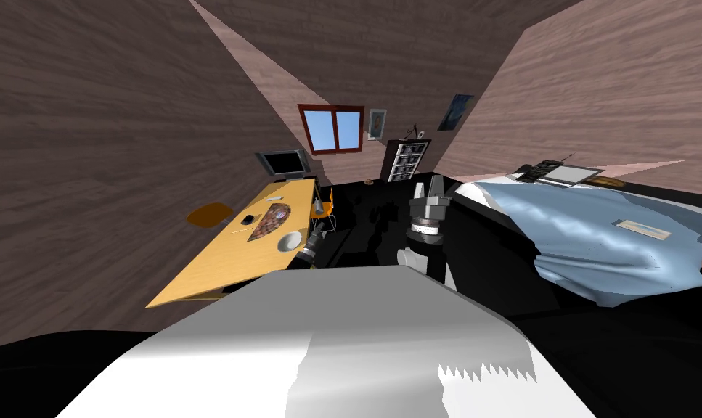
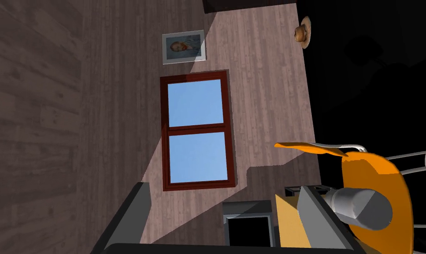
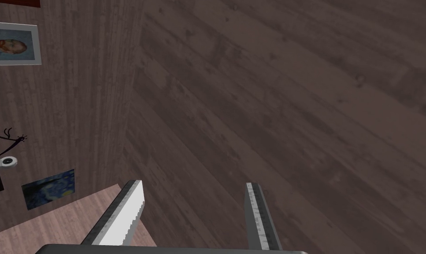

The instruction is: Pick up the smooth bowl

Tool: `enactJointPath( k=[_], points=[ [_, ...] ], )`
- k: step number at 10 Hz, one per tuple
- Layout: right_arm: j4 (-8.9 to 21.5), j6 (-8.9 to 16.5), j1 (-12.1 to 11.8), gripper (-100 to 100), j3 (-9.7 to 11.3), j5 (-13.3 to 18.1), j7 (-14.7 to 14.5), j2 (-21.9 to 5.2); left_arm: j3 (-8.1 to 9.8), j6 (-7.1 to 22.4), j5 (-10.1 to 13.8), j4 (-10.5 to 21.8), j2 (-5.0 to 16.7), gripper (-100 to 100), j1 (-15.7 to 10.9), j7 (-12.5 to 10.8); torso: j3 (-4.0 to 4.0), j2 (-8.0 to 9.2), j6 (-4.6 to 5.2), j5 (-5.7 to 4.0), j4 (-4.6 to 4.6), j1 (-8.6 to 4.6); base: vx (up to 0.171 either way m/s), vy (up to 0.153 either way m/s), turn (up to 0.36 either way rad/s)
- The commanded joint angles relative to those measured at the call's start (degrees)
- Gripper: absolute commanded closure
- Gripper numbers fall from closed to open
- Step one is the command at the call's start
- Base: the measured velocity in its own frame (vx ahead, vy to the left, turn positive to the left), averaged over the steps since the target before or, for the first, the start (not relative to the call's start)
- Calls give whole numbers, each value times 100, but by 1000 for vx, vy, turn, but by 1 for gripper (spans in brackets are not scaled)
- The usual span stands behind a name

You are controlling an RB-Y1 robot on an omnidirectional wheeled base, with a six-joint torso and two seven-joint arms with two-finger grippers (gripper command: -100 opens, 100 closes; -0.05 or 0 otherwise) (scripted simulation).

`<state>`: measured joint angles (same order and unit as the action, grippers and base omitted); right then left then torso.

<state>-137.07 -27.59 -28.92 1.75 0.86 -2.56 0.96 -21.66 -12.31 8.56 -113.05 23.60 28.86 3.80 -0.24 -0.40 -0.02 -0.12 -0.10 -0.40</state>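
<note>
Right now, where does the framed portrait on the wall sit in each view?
Head view: framed portrait on the far wall, just right of the red-framed window.
Left wrist view: framed portrait beside the short side of the red-framed window.
Right wrist view: framed portrait next to a sliver of the red-framed window.
Shared landmark: the red-framed window.

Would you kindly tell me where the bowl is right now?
In the head view the bowl sits on the yellow desk to my left, just beside the patterned mat.
</note>
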Motion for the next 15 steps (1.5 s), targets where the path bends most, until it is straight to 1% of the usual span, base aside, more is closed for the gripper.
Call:
enactJointPath(
  k=[1, 2, 3, 5, 6, 7, 8, 11, 14, 15],
  points=[
    [0, 0, 0, 0, 0, 0, 0, 0, -132, 102, 126, 249, 271, -100, 4, -145, 0, 0, 0, 0, 0, 0, 144, -117, 0],
    [0, 0, 0, 0, 0, 0, 0, 0, -202, 166, 209, 387, 452, -100, 28, -241, -5, -10, 0, 0, -1, 1, 151, -101, -5],
    [0, 0, 0, 0, 0, 0, 0, 0, -202, 166, 209, 387, 452, -100, 28, -241, -7, -11, -1, 1, -3, 6, 82, -57, 9],
    [0, 0, 0, 0, -1, 0, 0, -1, -311, 291, 395, 675, 836, -100, 91, -468, 7, 13, 0, 6, 3, 34, 79, -17, -5],
    [0, 0, 0, 0, -1, 0, 0, -1, -350, 353, 496, 818, 973, -100, 129, -596, 6, 10, 0, 8, 2, 41, 105, 4, 3],
    [0, 0, 0, 0, -1, 0, 0, -1, -381, 413, 602, 964, 1184, -100, 169, -732, 3, 5, 0, 10, 1, 49, 121, 32, 4],
    [0, 0, 0, 0, -1, 0, 0, -2, -381, 413, 602, 975, 1233, -100, 169, -732, 0, -1, 0, 12, 0, 58, 86, 26, -3],
    [0, 0, 0, 0, -1, 0, 0, -2, -433, 586, 934, 1435, 1804, -100, 311, -1172, 5, 8, -1, 12, 2, 60, 95, 37, 7],
    [0, 0, 0, 0, -2, 0, 0, -2, -453, 747, 1266, 1880, 2334, -100, 471, -1622, 4, 7, 0, 17, 2, 81, 98, 87, 10],
    [0, 0, 0, 0, -2, 0, 0, -2, -453, 747, 1266, 1880, 2372, -100, 471, -1622, 4, 7, 0, 17, 2, 82, 57, 57, -1]
  ],
)
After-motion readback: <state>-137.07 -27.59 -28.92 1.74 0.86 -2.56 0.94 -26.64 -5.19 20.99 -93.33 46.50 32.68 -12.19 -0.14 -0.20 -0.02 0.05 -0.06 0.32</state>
